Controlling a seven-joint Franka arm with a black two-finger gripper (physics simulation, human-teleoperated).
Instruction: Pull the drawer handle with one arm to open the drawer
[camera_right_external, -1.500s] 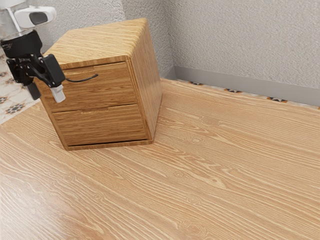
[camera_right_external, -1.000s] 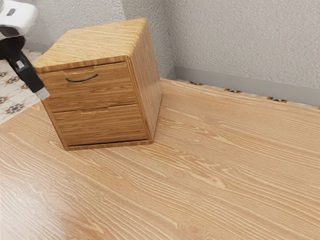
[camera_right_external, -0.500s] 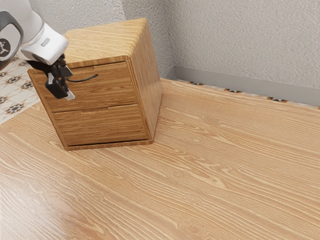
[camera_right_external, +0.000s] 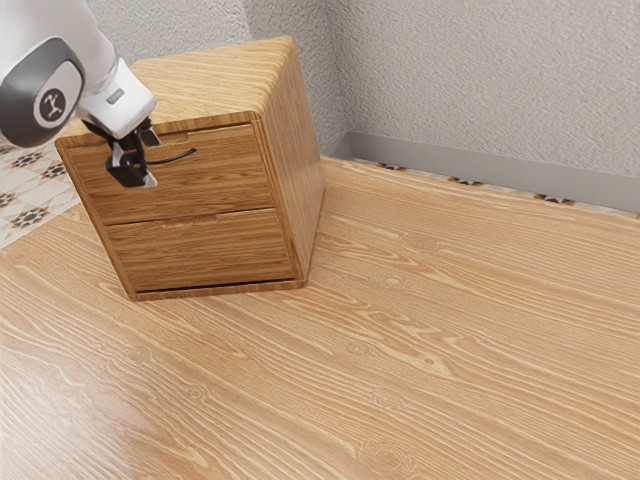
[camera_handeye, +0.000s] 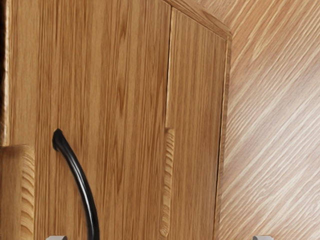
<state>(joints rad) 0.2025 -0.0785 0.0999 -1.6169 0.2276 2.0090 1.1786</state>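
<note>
Running horizontally across the upper drawer front, black handle.

In the wrist view my fingers are cut off by the picture's edge: just two grey tips peek in, wide apart. The black handle runs out past that same edge between them, so its other end is lost. A wooden piece beside it is cropped too (I cannot tell what it belongs to). In the exterior view my arm is cut by the upper left corner. My fingers hide the handle's end toward the exterior view's left, and contact there is too small to tell.
</note>
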